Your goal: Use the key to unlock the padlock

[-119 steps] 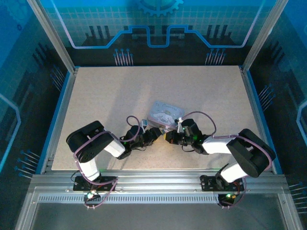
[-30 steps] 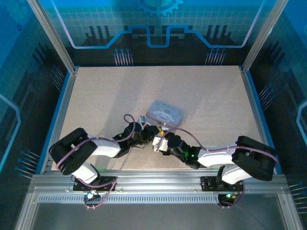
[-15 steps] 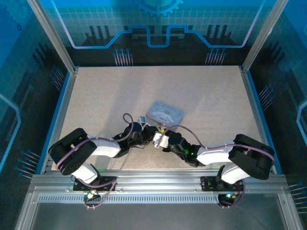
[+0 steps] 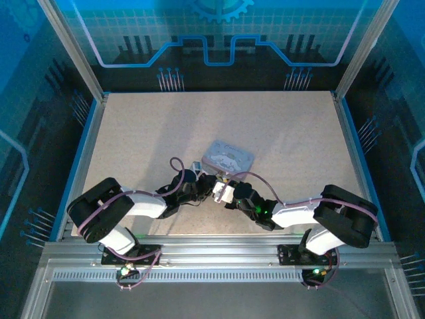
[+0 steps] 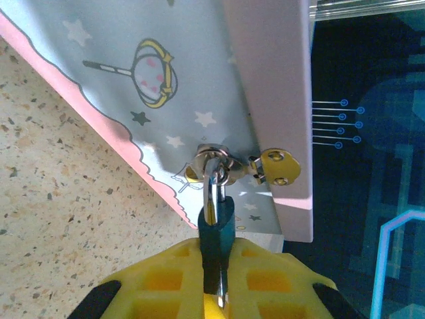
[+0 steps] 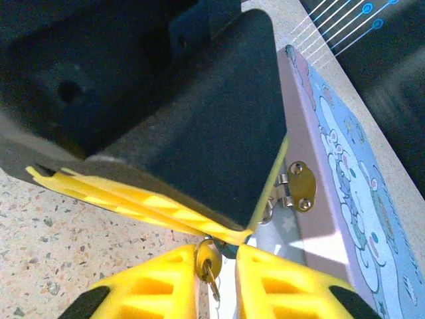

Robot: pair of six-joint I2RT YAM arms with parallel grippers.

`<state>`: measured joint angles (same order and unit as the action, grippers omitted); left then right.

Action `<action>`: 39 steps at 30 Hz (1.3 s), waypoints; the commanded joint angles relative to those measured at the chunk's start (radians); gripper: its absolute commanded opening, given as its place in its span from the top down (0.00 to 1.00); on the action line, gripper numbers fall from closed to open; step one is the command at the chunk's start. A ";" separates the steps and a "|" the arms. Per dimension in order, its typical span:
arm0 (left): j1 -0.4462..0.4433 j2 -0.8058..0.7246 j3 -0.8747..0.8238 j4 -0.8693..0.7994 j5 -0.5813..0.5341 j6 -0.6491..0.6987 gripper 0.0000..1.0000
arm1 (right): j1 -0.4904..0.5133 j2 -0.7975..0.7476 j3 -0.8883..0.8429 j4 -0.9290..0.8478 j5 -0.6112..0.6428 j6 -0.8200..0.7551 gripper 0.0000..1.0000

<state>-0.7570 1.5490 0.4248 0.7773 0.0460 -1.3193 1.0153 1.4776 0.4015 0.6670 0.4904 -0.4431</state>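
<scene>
1. A pale blue rectangular box, printed with stars and a cartoon crown, lay on the near half of a speckled beige table, just beyond where the two arms met. A small brass hasp was fixed to its side wall.
2. The small dark metal padlock hung at that hasp. Its silvery shackle looped through the hasp ring, and its narrow body pointed away from the box.
3. The left gripper, with yellow fingers, was clamped on the padlock body. The fingers were drawn almost together, one on each flat side.
4. The right gripper faced it nose to nose from the opposite side. Its yellow fingers were closed to a narrow slot.
5. In that slot sat a brassy round face, which looked like the padlock's keyhole end. The key, a thin metal sliver, stood out of that face and pointed back toward the right wrist.
6. The right fingers stood around the key, not yet pinching it.
7. The key's long axis seemed to lie in line with the padlock body and with the right fingers. The coming move was therefore probably a twist of the right wrist about that line, with the left gripper holding the padlock steady.
8. The right arm was the one at the key. The left gripper sat nearer the box.
9. The main risk seemed to be the thin key slipping between the pads during the twist, or the padlock swinging on its shackle.
</scene>
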 commanded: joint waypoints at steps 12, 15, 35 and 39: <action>0.001 -0.021 0.017 0.037 -0.003 -0.014 0.88 | -0.030 0.015 0.012 0.052 0.018 0.064 0.97; 0.002 -0.019 0.017 0.039 -0.003 -0.015 0.88 | -0.044 -0.001 0.005 0.053 -0.006 0.105 1.00; -0.001 0.039 0.006 0.070 -0.008 -0.019 0.84 | -0.104 0.061 0.023 0.031 -0.158 0.423 1.00; -0.001 0.053 0.005 0.071 -0.014 -0.014 0.78 | -0.103 0.098 0.023 0.042 -0.159 0.431 1.00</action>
<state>-0.7528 1.5986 0.4248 0.7971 0.0151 -1.3376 0.9340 1.5459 0.4103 0.6910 0.3107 -0.0471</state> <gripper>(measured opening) 0.213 0.062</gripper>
